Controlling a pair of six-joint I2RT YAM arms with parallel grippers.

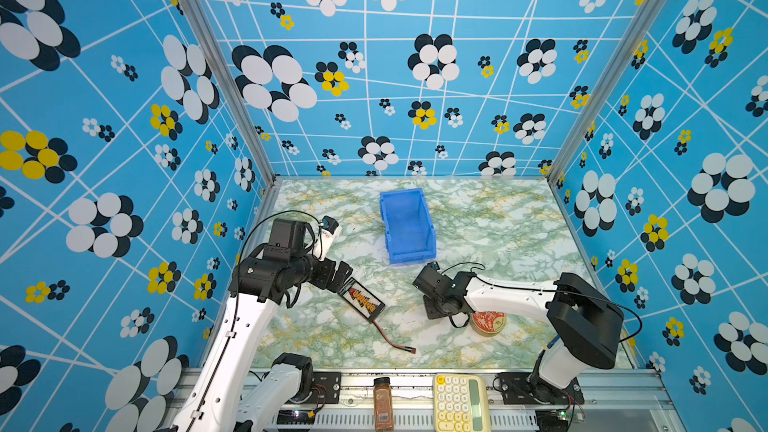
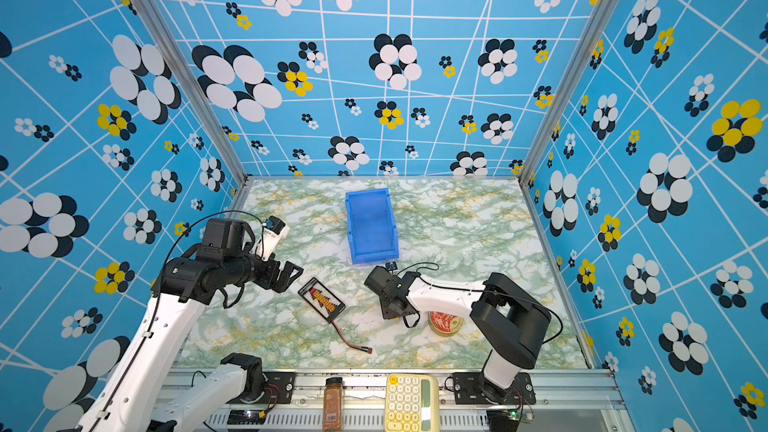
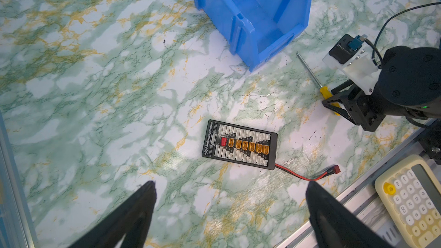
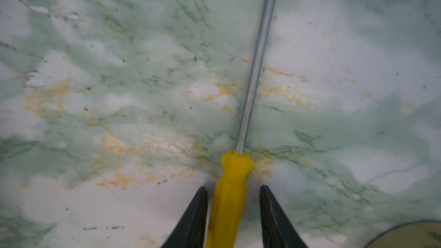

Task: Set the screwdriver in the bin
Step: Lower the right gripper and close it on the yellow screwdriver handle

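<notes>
While the screwdriver lies flat on the worktop, just outside the low front lip of the bin, the right end effector straddles its yellow handle with jaws apart and slim gaps showing, not clamped. Left of the bin, the left end effector hangs spread wide and empty.

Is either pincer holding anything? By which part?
Nothing is held yet. The right pincer straddles the yellow handle of the screwdriver, which lies on the table, with gaps showing on both sides. The left pincer is open and empty.
</notes>
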